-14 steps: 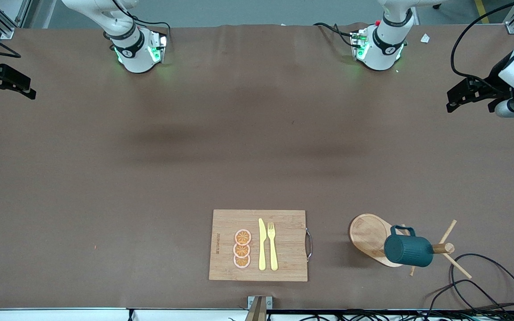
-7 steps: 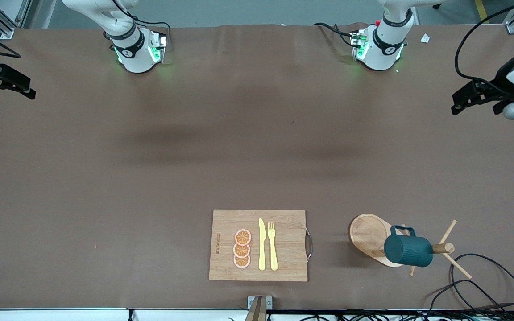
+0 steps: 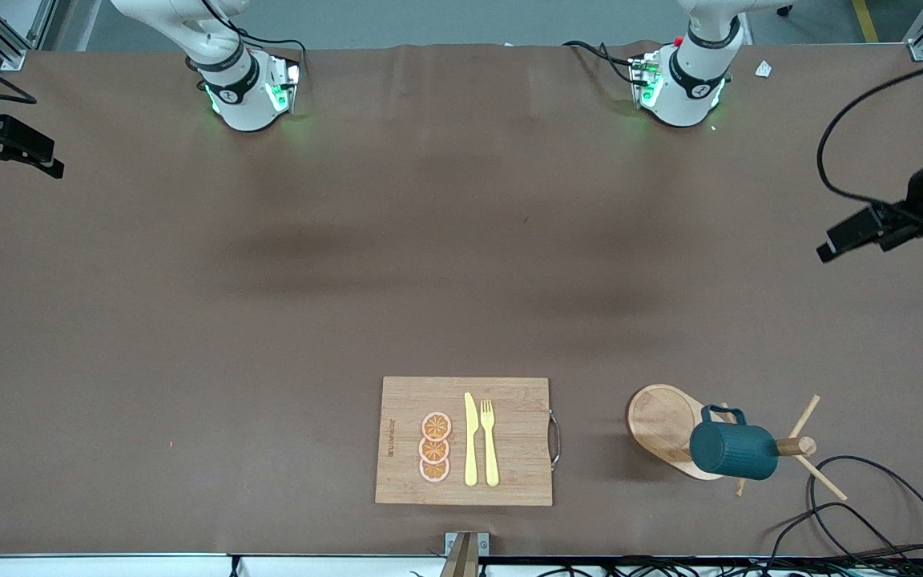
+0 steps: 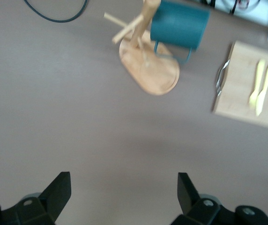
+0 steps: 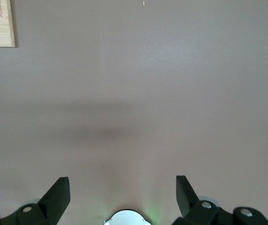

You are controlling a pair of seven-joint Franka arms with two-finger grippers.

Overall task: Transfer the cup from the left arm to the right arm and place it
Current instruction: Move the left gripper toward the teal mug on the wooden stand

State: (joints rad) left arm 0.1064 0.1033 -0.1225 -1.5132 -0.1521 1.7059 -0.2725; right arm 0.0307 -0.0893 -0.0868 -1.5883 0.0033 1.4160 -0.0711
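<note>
The dark teal ribbed cup [image 3: 732,451] hangs on its side on a peg of the wooden rack [image 3: 662,425], near the table's front edge toward the left arm's end. In the left wrist view the cup [image 4: 178,29] and the rack [image 4: 149,70] show well ahead of my open, empty left gripper [image 4: 123,192]. In the front view my left gripper [image 3: 830,244] is in the air over the table's edge at the left arm's end. My right gripper [image 3: 49,160] waits over the table's edge at the right arm's end; it is open and empty [image 5: 122,194].
A wooden cutting board [image 3: 465,441] with a yellow knife, a fork and orange slices lies beside the rack, toward the right arm's end. Black cables [image 3: 870,513] loop on the table by the rack. Another arm's base [image 5: 127,218] shows between the right fingers.
My left gripper has moved over the table's edge toward the front camera, closer to the rack. The right arm and the cup have not moved.
</note>
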